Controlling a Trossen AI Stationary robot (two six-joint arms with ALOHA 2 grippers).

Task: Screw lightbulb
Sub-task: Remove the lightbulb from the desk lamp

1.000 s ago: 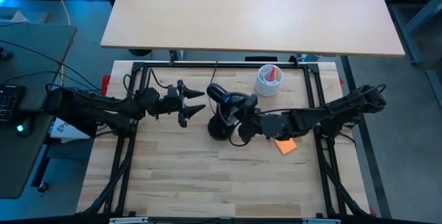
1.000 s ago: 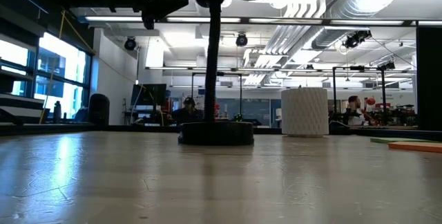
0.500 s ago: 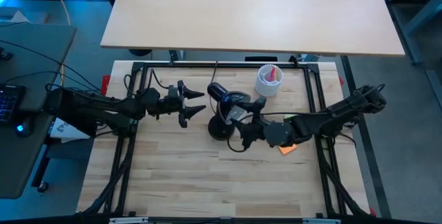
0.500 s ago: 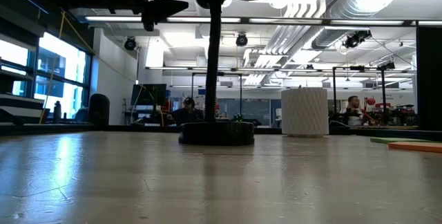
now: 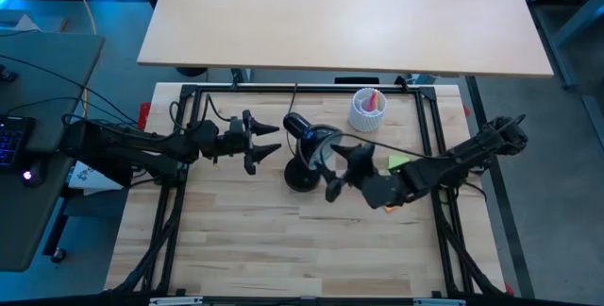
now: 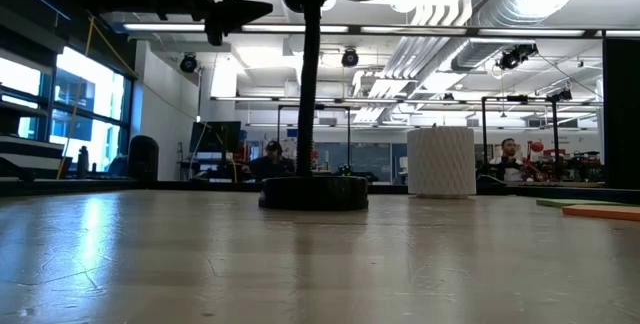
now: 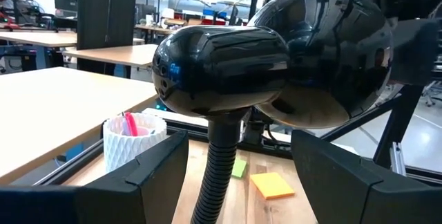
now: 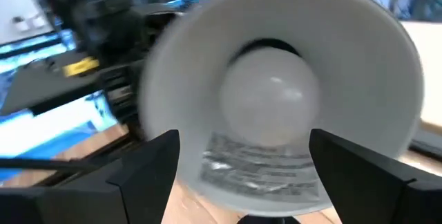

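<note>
Right wrist view: small white lightbulb (image 8: 271, 106) sitting deep inside the white bowl of the lamp's shade (image 8: 373, 65), round end facing the camera, base hidden in the dark hole behind it, nothing gripping it. Right gripper (image 8: 243, 175) pointed straight at the shade's open mouth, just in front of it, fingers (image 8: 148, 172) spread wide, one on each side, holding nothing. High view: black desk lamp (image 5: 304, 150) standing near the middle of the wooden table (image 5: 283, 240), round base under it, shade turned toward the right gripper (image 5: 342, 169); bulb itself not seen from above. Left gripper (image 5: 264, 143) hanging in the air on the other side of the lamp, close to it but not touching, fingers also wide apart and empty. Left wrist view: shiny black back of the shade (image 7: 324, 51) and its bendy neck (image 7: 217, 175) right ahead, between the two dark fingers (image 7: 148, 175). White ribbed cup (image 5: 367, 110) with something pink in it standing farther back on the table, well apart from the lamp. Orange sticky note (image 7: 272, 184) and green sticky note (image 5: 398, 161) lying flat on the table by the right arm. Low view: lamp base (image 6: 313, 193) and cup (image 6: 441, 161) resting on the table, people far off in the room behind.
</note>
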